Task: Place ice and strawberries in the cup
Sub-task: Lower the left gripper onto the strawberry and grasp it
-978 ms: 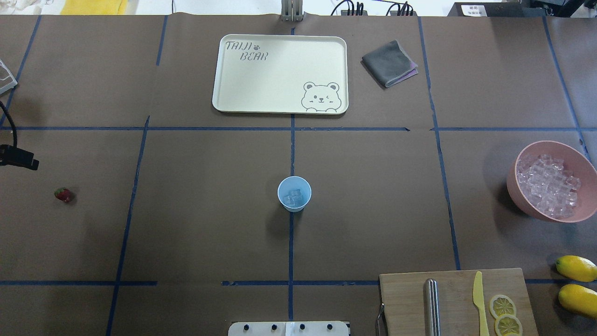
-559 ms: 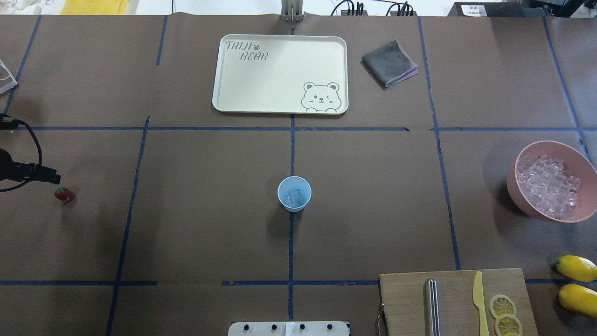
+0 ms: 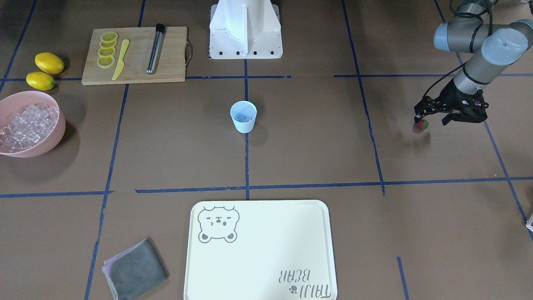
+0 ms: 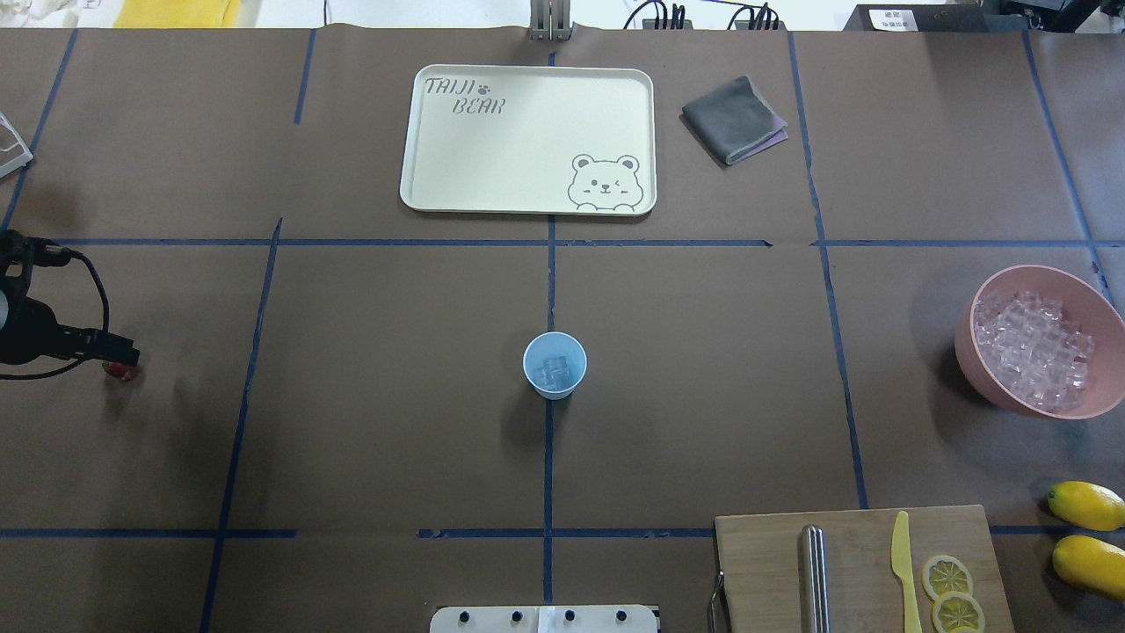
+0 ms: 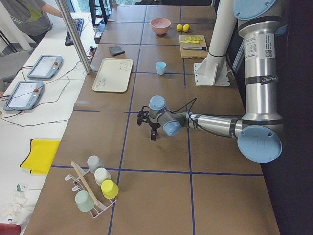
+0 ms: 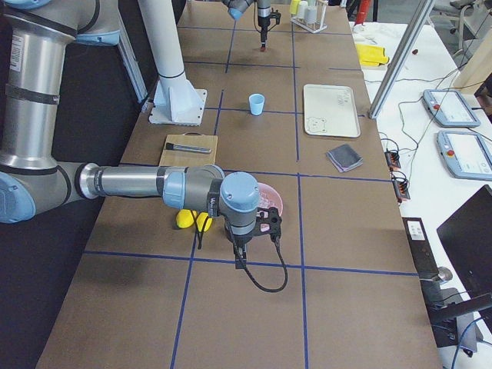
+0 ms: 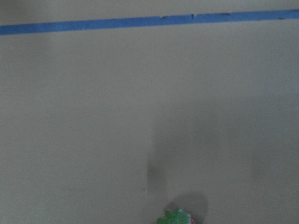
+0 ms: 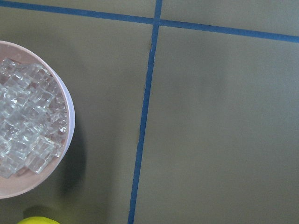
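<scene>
The small pale blue tapered plastic cup [image 4: 555, 365] stands upright in the middle of the brown paper-covered tabletop [image 4: 395, 396], right on a blue tape line. It's got a few clear glassy ice cubes [image 4: 554, 373] sitting in the bottom. No handle, no marks.

The one small dark red strawberry [image 3: 421, 125] with a green leafy cap lies on the tabletop well off to the robot's left of the cup, not in it yet. The left gripper [image 3: 429, 120] hangs right over it. Its jaws look spread apart, with one black finger just beside the strawberry and nothing clamped as far as I can see. The left wrist view only catches the green cap at its bottom edge, a bit blurry.

Well off to the robot's right of the cup is a big round pink bowl [image 4: 991, 385] heaped with more of the same cubes. The right gripper [image 6: 267, 222] is near that bowl, but it only shows in a side view, and its jaws are wide open.

Beyond the cup, away from the robot, there's a cream rectangular tray [image 4: 527, 141] with a bear drawing, and a folded grey cloth [image 4: 731, 119] next to it. On the robot's side of the cup, off to the right, is a wooden cutting board [image 4: 760, 563] with lemon slices [image 4: 947, 578], a yellow plastic knife [image 4: 903, 563] and a metal rod [image 4: 814, 580]. Two whole yellow lemons [image 4: 1086, 505] sit beside it.
</scene>
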`<state>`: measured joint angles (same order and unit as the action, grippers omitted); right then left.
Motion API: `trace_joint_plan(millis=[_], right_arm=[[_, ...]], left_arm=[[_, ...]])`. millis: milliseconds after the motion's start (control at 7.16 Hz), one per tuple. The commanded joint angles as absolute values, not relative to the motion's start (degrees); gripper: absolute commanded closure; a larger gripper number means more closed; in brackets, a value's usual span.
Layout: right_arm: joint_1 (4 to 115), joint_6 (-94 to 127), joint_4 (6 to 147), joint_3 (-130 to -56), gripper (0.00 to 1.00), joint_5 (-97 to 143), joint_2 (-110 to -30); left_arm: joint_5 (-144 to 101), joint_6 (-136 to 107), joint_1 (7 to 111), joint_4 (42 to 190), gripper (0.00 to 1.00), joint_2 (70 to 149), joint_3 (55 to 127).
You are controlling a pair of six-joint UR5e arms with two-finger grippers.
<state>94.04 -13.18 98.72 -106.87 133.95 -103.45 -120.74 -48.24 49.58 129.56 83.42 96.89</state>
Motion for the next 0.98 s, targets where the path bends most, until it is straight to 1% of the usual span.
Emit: trace_joint_plan(millis=[0, 419, 559, 698, 838], right_arm=[[94.04, -13.18, 98.7, -106.88, 0.01, 133.95, -103.45], [94.04, -13.18, 98.7, -106.79, 0.01, 133.86, -103.45], [94.04, -13.18, 98.7, -106.79, 0.01, 133.86, -103.45], [94.04, -13.18, 98.7, -106.79, 0.01, 133.86, -103.45], [94.04, -13.18, 98.79, -106.79, 0.01, 133.94, -103.45]], left_arm=[[-120.67, -48.25, 48.61, 129.46, 0.0, 83.85, 96.33], [-120.67, -48.25, 47.81, 129.2, 0.01, 84.55, 95.54], [-120.67, -48.34, 47.81, 129.2, 0.12, 84.55, 95.54], [-120.67, -48.43, 47.81, 129.2, 0.36, 84.29, 95.54], [-120.67, -48.43, 47.81, 129.11, 0.57, 84.11, 95.54]])
